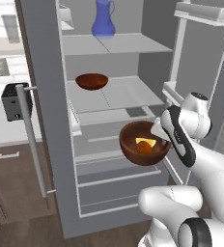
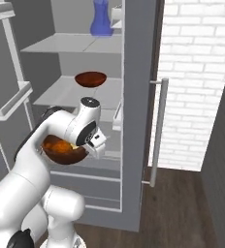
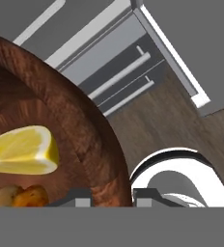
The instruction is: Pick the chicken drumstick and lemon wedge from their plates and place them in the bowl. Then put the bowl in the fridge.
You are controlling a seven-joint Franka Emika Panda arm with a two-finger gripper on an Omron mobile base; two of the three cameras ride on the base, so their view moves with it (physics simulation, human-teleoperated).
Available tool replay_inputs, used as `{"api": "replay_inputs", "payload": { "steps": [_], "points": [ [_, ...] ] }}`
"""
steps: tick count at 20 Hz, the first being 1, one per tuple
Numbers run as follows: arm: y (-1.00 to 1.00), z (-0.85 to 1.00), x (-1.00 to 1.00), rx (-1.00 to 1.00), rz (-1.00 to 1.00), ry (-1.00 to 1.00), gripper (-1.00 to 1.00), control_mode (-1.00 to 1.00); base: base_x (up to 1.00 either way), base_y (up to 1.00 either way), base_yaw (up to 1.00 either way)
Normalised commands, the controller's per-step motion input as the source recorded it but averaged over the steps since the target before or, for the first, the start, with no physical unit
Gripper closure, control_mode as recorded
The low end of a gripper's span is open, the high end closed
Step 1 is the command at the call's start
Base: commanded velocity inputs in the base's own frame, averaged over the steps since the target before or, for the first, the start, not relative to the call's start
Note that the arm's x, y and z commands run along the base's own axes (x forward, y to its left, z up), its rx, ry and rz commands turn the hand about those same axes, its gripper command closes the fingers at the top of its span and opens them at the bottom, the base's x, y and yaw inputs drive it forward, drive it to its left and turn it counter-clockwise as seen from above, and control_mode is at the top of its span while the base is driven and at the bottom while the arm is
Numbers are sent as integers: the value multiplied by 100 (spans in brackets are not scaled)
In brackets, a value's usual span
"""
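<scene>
My gripper (image 1: 160, 137) is shut on the right rim of the reddish-brown wooden bowl (image 1: 137, 155) and holds it in the air in front of the open fridge (image 1: 119, 94), level with its drawers. Inside the bowl lie the yellow lemon wedge (image 1: 146, 142) and, under it, the orange-brown chicken drumstick (image 1: 143, 149). In the hand view the bowl's rim (image 3: 85, 130) runs between my fingertips (image 3: 111, 198), with the lemon wedge (image 3: 22, 150) and the drumstick (image 3: 23, 197) at the lower left. From the right the bowl (image 2: 61, 155) is partly hidden behind my arm. The plates are out of view.
A second dark wooden bowl (image 1: 91, 81) sits on the fridge's middle shelf and a blue jug (image 1: 103, 19) on the top one. The fridge door stands open at the left with its long bar handle (image 1: 32, 140). A toaster (image 1: 13, 102) stands on the counter behind it.
</scene>
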Motion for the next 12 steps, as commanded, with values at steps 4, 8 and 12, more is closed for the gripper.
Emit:
{"api": "replay_inputs", "payload": {
  "steps": [4,8,12],
  "points": [
    [0,0,0,0,0,0,100,100,57,34,0],
    [0,0,0,0,0,0,100,100,47,37,0],
    [0,0,0,0,0,0,100,100,11,36,0]
  ]
}}
